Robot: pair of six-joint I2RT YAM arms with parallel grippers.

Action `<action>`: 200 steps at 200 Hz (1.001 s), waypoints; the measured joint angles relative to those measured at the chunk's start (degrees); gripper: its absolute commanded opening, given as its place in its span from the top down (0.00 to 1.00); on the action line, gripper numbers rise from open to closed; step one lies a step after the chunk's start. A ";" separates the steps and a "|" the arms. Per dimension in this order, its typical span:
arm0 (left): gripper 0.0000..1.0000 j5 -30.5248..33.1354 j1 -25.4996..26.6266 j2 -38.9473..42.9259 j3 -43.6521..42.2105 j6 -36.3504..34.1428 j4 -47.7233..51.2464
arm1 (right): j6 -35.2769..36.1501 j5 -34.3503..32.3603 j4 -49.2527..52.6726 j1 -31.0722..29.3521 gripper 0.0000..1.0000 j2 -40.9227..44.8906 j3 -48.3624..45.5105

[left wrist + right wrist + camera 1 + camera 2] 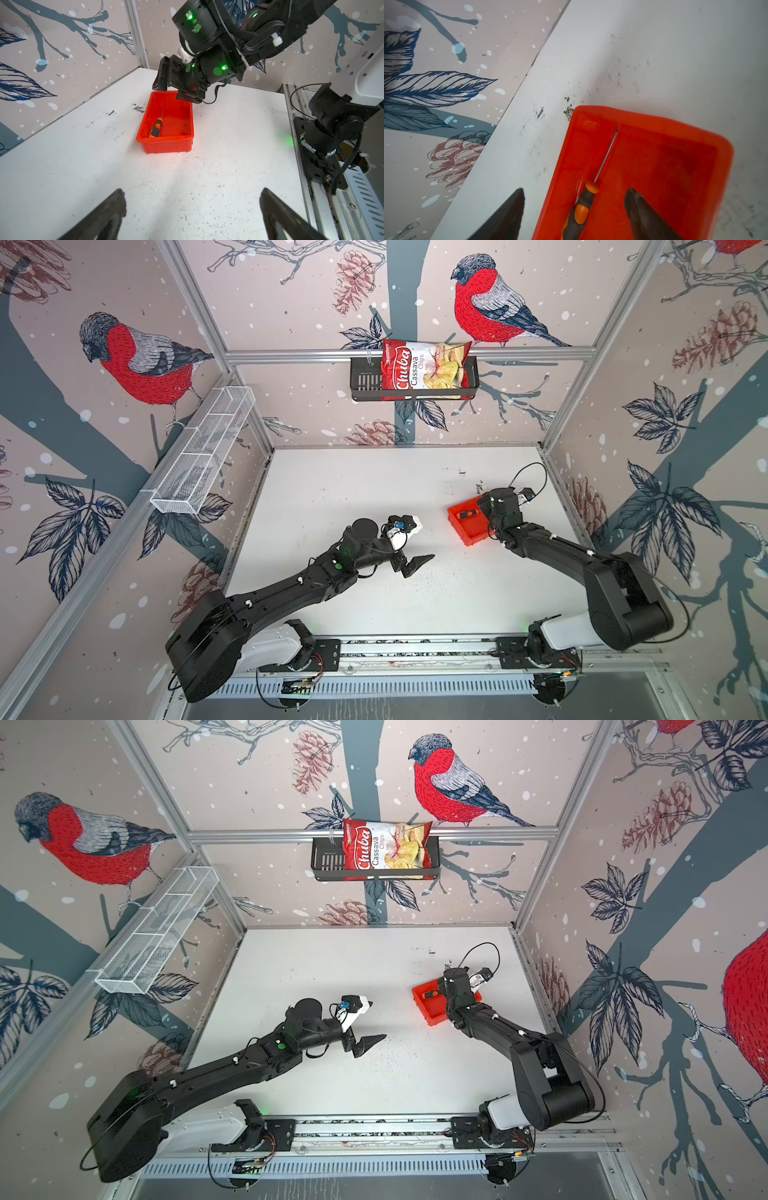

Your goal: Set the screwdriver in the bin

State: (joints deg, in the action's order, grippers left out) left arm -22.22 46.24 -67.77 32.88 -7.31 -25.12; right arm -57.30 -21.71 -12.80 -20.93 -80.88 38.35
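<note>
The screwdriver [580, 212] lies flat on the floor of the bin [654, 118], close along one long wall, shaft tip near an end wall; the bin stands on the table [228, 166]. The right jaws stand wide apart above the handle end, gripping nothing. The left jaws are likewise spread wide and empty, over the table well apart from the bin.
</note>
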 measured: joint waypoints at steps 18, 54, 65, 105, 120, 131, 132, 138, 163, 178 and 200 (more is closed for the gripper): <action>0.00 0.90 0.00 0.26 -0.37 0.87 -0.52 | 5.05 -0.33 -2.32 -0.50 0.06 2.82 -1.70; 0.00 4.57 -0.02 1.88 -1.62 1.49 -1.73 | 15.50 -0.28 -8.81 -0.63 0.00 8.02 -5.88; 0.00 6.34 -0.28 2.69 -2.14 1.55 -1.75 | 18.56 -0.31 -10.19 -0.61 0.00 9.53 -6.86; 0.01 10.56 -4.24 4.70 -2.84 1.92 -1.68 | 27.71 -0.74 -15.06 0.42 0.00 14.49 -10.08; 0.01 12.02 -5.62 5.27 -3.30 1.97 -2.05 | 30.86 -0.70 -16.13 0.72 0.00 16.11 -10.99; 0.01 13.09 -6.45 5.70 -3.67 1.99 -2.19 | 33.22 -0.70 -16.83 0.72 0.00 17.46 -11.47; 0.01 13.35 -6.56 5.77 -3.72 1.99 -2.21 | 33.40 -0.70 -16.87 0.72 0.00 17.57 -11.50; 0.02 14.03 -6.93 5.92 -3.89 2.05 -2.47 | 34.75 -0.68 -17.57 0.72 0.00 18.23 -11.74; 0.03 17.79 -9.07 6.49 -5.11 2.45 -3.37 | 40.30 -0.68 -20.83 0.85 0.00 20.55 -14.23; 0.03 19.43 -11.37 6.51 -5.92 2.45 -3.34 | 43.39 -0.90 -22.82 1.44 0.00 20.90 -15.98; 0.03 20.90 -16.28 6.51 -7.39 2.43 -4.02 | 47.01 -1.77 -25.22 3.48 0.00 20.22 -17.99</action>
State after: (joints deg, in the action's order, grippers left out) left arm -1.32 29.95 -61.25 25.50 -4.89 -29.15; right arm -10.28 -23.49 -38.02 -17.45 -60.66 20.36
